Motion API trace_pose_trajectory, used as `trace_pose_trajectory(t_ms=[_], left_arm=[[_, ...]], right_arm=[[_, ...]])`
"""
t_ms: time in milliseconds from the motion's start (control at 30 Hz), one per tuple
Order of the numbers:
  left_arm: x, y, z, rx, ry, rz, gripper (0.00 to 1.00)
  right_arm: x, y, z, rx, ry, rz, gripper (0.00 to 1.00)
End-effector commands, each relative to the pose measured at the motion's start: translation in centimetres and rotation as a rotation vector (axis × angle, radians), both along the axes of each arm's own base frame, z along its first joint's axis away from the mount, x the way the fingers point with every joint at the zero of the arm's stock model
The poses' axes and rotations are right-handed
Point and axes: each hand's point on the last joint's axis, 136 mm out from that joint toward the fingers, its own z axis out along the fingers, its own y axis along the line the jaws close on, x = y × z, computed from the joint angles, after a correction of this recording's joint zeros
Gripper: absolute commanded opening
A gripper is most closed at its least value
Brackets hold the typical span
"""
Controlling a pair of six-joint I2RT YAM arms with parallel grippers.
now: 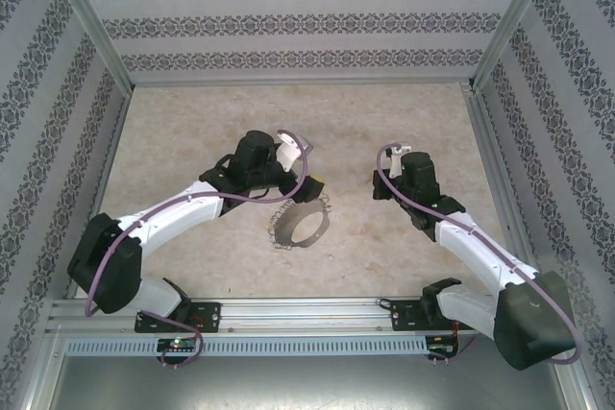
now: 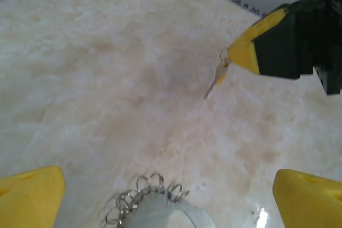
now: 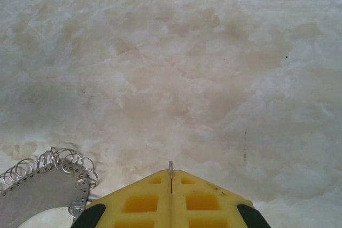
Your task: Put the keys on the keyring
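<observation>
Left gripper (image 2: 171, 201): jaws spread wide. In its own wrist view the yellow fingertips (image 2: 29, 196) sit at the 7 and 5 o'clock corners with nothing clamped between them.
Right gripper (image 3: 171, 180): jaws pressed together, and a thin metal sliver shows in the seam in its own wrist view. It has hold of the key (image 2: 219, 73).
Key, position: it hangs over the table (image 1: 192, 122), dangling from the right gripper's tips by a small loop at its head. In the left wrist view it is at about 2 o'clock.
Key, long axis: tilted, with the yellow-gold head uppermost at the fingertips. In the left wrist view the grey blade points down toward 7 o'clock; whether its tip touches the tabletop cannot be judged.
Keyring (image 1: 286, 226): lies flat on the table, just 6 o'clock of the table's centre in the top view. Small silvery rings fringe its edge.
Keyring to left gripper: the gripper hangs over the ring's 12 to 1 o'clock rim. The ring lies between the open fingertips, and neither touches it.
Keyring to key: the two are apart. In the top view the right gripper stands toward 2 o'clock of the ring.
</observation>
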Motion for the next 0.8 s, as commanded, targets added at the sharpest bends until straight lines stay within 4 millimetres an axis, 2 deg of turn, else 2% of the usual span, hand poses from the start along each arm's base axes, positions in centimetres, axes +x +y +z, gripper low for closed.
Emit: trace_pose_trajectory(t_ms=[0,67,167,267,333,467,667,733,767], left_arm=[[-1.6,-2.1,-3.3,0.040,0.162,-0.147,1.00],[-2.1,-3.3,-5.6,0.108,0.293,-0.209,1.00],[-0.8,-3.3,-8.4,0.199,0.315,-0.115,1.00],[1.6,-2.8,-8.1,0.170,0.229,0.008,1.00],[2.9,-2.5,-7.1,0.129,0.153,0.074,1.00],[3.5,-2.7,-5.4,0.070,0.103,0.087,1.00],[1.4,-4.2,-4.6,-0.004,0.144,-0.072,0.99],[0.9,-4.1,-5.0,0.011,0.152,-0.092,0.90],[0.5,-4.0,-5.4,0.023,0.158,-0.110,0.88]], right_arm=[[-0.4,-0.9,-0.2,0.001,0.015,-0.040,0.00],[-0.4,-1.0,-0.2,-0.001,0.015,-0.046,0.00],[-0.5,-1.4,-0.3,-0.006,0.020,-0.061,0.00],[-0.6,-1.9,-0.3,-0.015,0.017,-0.077,0.00],[-0.7,-2.4,-0.4,-0.019,0.016,-0.094,0.00],[-0.8,-2.9,-0.6,-0.020,0.018,-0.114,0.00],[-0.8,-3.5,-0.8,-0.018,0.021,-0.139,0.00],[-0.7,-3.6,-0.7,-0.014,0.019,-0.144,0.00],[-0.8,-3.6,-0.8,-0.013,0.019,-0.144,0.00]])
